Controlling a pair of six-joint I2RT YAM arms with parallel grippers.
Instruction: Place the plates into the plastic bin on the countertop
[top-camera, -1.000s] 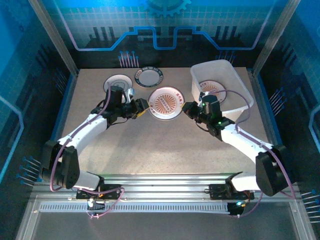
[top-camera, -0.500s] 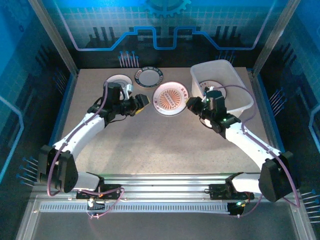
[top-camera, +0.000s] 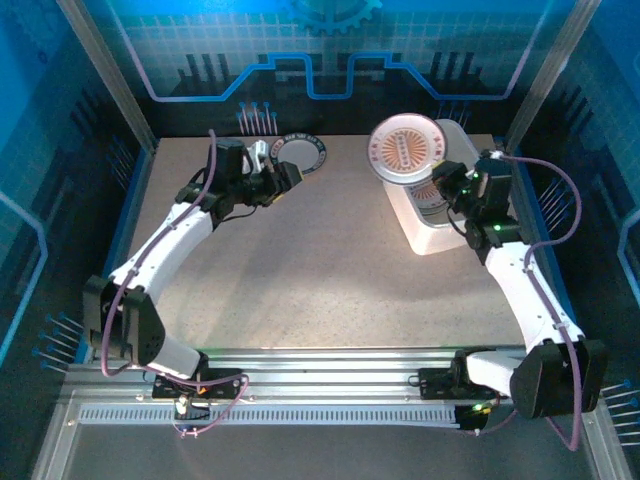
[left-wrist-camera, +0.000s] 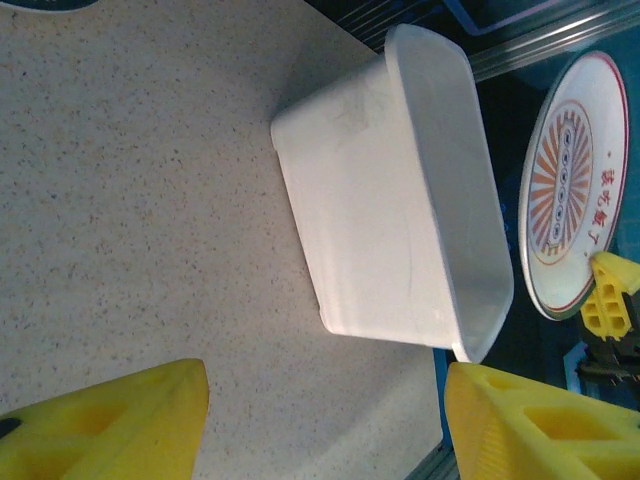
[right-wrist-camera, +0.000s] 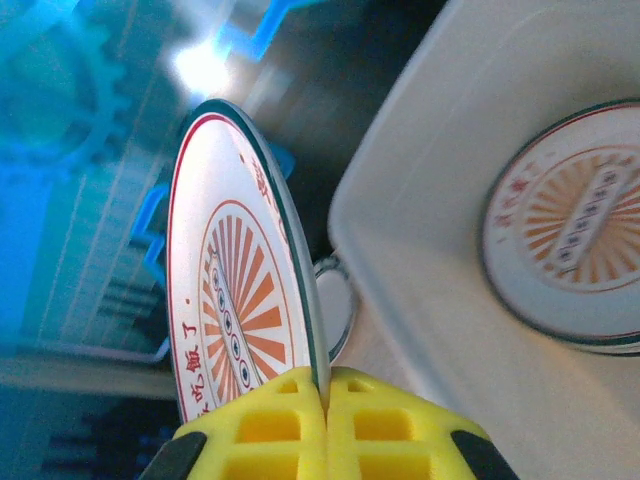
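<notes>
Beige speckled worktop (top-camera: 320, 260) carries the white plastic bin (top-camera: 432, 240) at its far right, with a flat sunburst plate (right-wrist-camera: 565, 250) lying inside. A raised sunburst plate (top-camera: 405, 148) stands tilted on edge over the bin's far-left corner, its rim pinched by the right tool (right-wrist-camera: 325, 400). The left tool (top-camera: 287, 180) is spread wide and empty, beside a green-rimmed plate (top-camera: 300, 152).

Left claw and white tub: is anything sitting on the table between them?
Nothing: in the left wrist view, the countertop between the left gripper and the plastic bin is bare.
</notes>
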